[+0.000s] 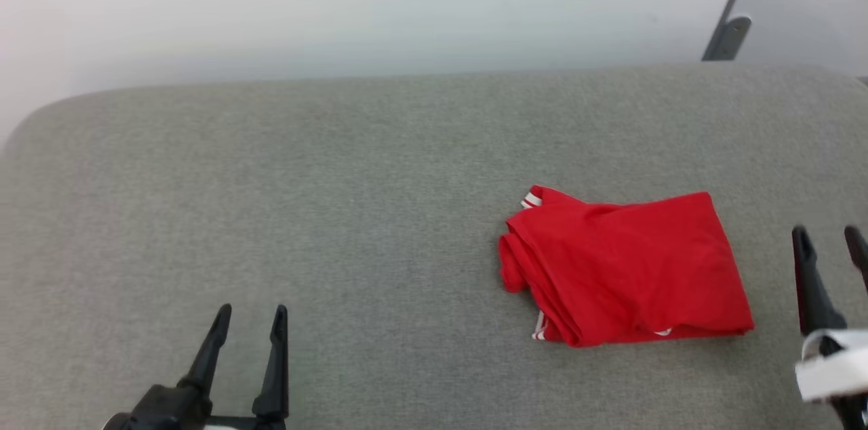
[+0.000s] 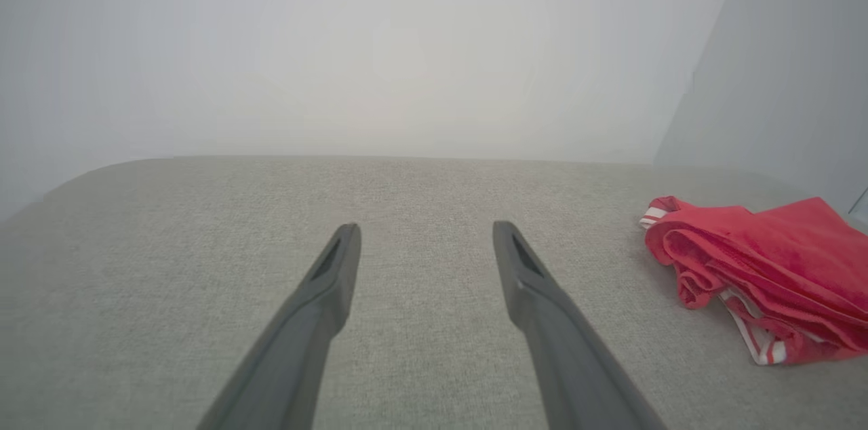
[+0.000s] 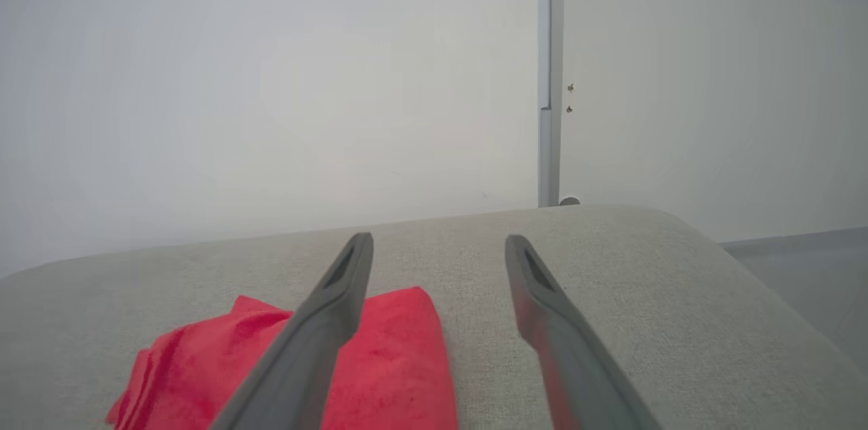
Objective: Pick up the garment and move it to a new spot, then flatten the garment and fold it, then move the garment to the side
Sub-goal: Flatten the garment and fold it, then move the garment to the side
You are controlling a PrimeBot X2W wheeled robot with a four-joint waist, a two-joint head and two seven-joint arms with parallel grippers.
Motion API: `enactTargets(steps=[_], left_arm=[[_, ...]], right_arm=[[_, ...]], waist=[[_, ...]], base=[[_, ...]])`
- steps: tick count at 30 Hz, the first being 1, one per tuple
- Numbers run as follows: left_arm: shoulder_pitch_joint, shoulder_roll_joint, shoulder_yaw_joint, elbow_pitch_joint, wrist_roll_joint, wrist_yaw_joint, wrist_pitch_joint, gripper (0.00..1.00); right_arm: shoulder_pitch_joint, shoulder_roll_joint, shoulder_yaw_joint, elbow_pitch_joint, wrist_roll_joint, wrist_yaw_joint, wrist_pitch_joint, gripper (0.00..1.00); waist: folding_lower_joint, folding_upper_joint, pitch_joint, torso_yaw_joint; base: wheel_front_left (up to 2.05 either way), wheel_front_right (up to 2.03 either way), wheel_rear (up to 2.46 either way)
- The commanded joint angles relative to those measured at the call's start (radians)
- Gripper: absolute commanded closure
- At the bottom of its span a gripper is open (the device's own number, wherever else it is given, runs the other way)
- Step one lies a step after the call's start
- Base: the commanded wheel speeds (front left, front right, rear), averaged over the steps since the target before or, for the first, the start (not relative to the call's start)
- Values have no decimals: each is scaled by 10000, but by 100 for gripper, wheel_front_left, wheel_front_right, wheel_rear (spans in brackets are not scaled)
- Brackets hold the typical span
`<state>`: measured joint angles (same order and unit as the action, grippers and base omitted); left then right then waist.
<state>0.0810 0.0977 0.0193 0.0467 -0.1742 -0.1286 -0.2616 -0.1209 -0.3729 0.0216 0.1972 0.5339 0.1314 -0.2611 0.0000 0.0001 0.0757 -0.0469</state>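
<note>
**Grey Fabric Bench, Folded Red Garment at Its Right, Both Pincers Apart**

Pale, bare wall stood behind the bench, whose grey woven cover ran to rounded far corners. A thin grey post rose against the wall past the far right corner; in the right wrist view the same post stood upright behind the bench edge, with a strip of grey floor off to the side.

The garment lay on the right half of the bench, folded into a rough rectangle with soft, layered folds bunched along its left edge. White-and-red striped trim peeked out at its far left corner and again at its near left corner. Nothing held it or rested on it.

The left pincer sat at the lower left of the head view, well apart from the garment, its two dark fingers spread and empty. Its own wrist view showed the left pincer above bare grey fabric, with the garment off to the right.

The right pincer stood just beside the garment's right edge, fingers likewise spread with nothing between them. In its wrist view the right pincer pointed toward the wall, one finger crossing in front of the garment; whether it touched the cloth I could not tell.
</note>
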Motion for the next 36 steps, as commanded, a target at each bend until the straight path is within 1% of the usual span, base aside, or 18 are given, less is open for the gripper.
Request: enactTargets(steps=[1, 6, 12, 18, 27, 31, 34, 36], left_arm=[[162, -27, 4, -119, 18, -22, -39, 0], [494, 17, -78, -540, 73, -22, -39, 0], [914, -67, 66, -1117, 19, -22, -39, 0], [1077, -197, 64, -1365, 88, -22, -39, 0], [906, -213, 35, -1320, 171, -22, -39, 0], [810, -242, 26, -1272, 155, -22, -39, 0], [645, -267, -54, -1195, 94, -22, -39, 0], [434, -276, -119, -1158, 64, -22, -39, 0]], right_arm=[[287, 92, -186, -232, -181, -15, -43, 0], [1305, 356, -444, -1041, -449, -17, -45, 0], [2019, 549, -784, -1934, -496, -17, 175, 0], [2257, 709, -1073, -2434, -617, -17, 397, 0], [2120, 789, -1018, -2686, -740, -17, 584, 0], [1779, 438, -758, -2623, -816, -17, 976, 0], [1206, -131, -302, -2425, -788, -17, 1803, 0], [778, -689, 95, -2212, -670, -17, 2616, 0]], waist=[[0, -1, -157, 196], [0, -1, -211, 344], [0, -1, -177, 356], [0, -1, -90, 385], [0, -1, 22, 404], [0, -1, 161, 316], [0, -1, 369, 271], [0, -1, 582, 260]], base=[[0, 0, 0], [0, 0, 0], [0, 0, 0], [0, 0, 0], [0, 0, 0], [0, 0, 0], [0, 0, 0], [0, 0, 0]])
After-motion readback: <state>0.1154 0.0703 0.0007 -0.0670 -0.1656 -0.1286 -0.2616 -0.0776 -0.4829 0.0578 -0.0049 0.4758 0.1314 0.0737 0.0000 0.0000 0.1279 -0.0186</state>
